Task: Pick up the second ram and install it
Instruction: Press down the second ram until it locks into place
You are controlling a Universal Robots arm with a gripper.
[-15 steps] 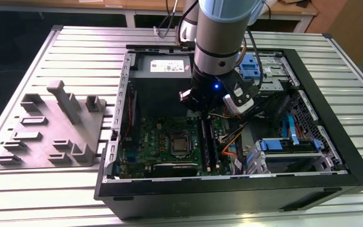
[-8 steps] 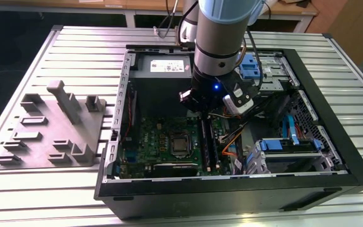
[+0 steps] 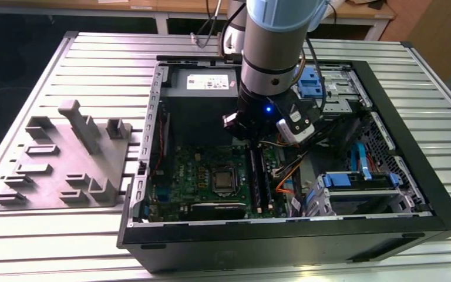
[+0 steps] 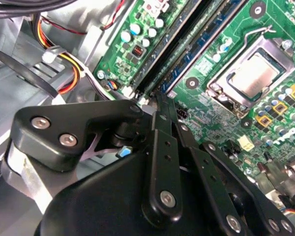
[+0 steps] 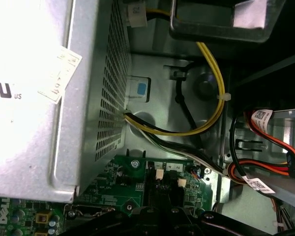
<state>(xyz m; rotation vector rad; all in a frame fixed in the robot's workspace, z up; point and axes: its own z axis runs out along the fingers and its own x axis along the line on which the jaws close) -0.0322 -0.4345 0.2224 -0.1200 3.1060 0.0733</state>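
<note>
Evidently the gripper (image 4: 160, 105) was closed narrow over the slots (image 4: 187, 51); a skewed ram (image 3: 255, 176) could be jammed there.

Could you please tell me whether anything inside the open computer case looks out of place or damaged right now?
Nothing stands out. The black gripper sits low over the long memory slots of the green motherboard, beside the metal CPU socket. The yellow cable is tied, and the grey moulded plastic tray lies flat outside the case.
</note>
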